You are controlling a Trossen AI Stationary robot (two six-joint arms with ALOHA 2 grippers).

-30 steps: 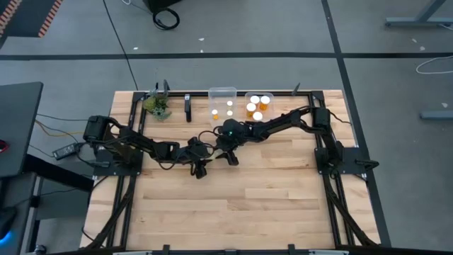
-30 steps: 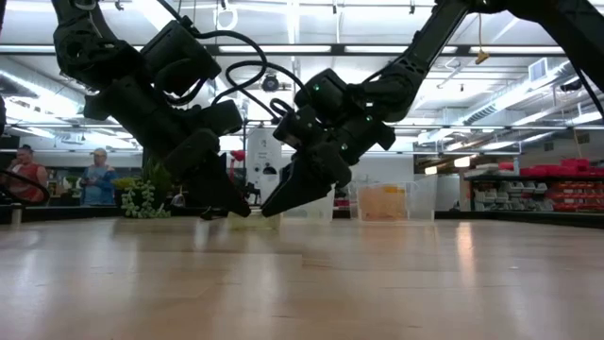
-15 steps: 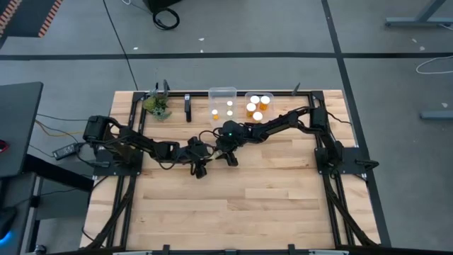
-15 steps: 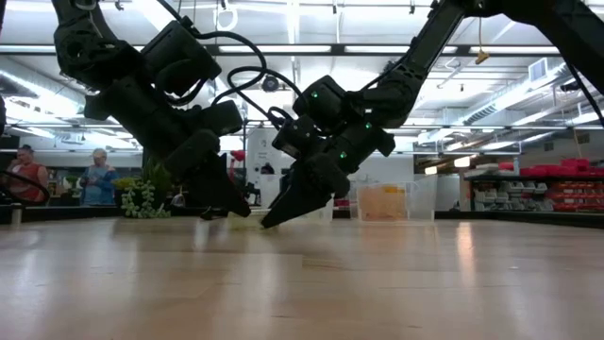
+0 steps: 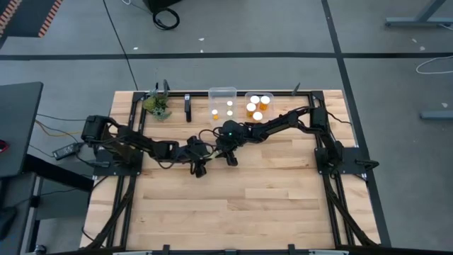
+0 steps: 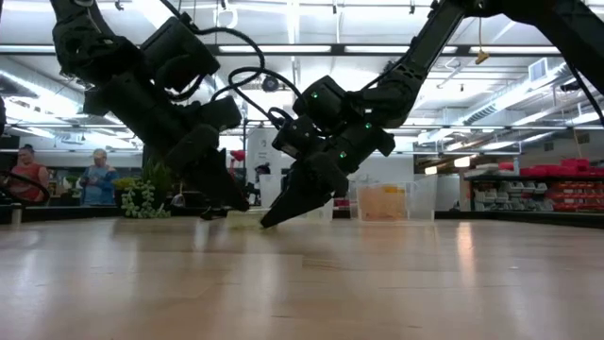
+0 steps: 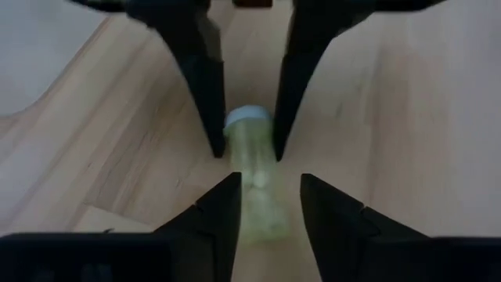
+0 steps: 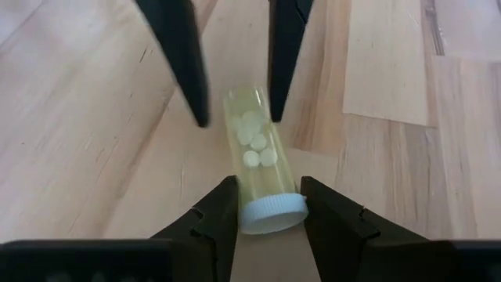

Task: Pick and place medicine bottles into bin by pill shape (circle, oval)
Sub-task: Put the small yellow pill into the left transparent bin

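Two clear bins are sitting side by side at the far edge of the tabletop [image 5: 233, 198]: the left bin [image 5: 222, 92] is holding three small white-capped bottles [image 5: 214, 112], and the right bin [image 5: 249, 97] is holding four larger amber bottles [image 5: 257, 116] with white caps. One more medicine bottle [image 8: 261, 168] is lying on its side on the wood near the middle of the tabletop, with small round white pills being seen through its wall in the right wrist view. It is being gripped at its capped end by the fingers of the right gripper [image 8: 268, 205], which are closed against it, while the left gripper [image 7: 266, 205] is being held over its other end with the fingers slightly parted on either side; whether those fingers are touching the bottle cannot be told. In the high view the bottle is being hidden under the two grippers, left [image 5: 201, 169] and right [image 5: 231, 160], which are meeting there. In the low view only a pale sliver is being made out between the left gripper [image 6: 236, 200] and right gripper [image 6: 274, 219]. A green plant sprig [image 5: 157, 106] and a dark upright piece [image 5: 187, 108] are standing at the far edge, left of the bins. Two people [image 6: 96, 177] are being seen far off in the room beyond.
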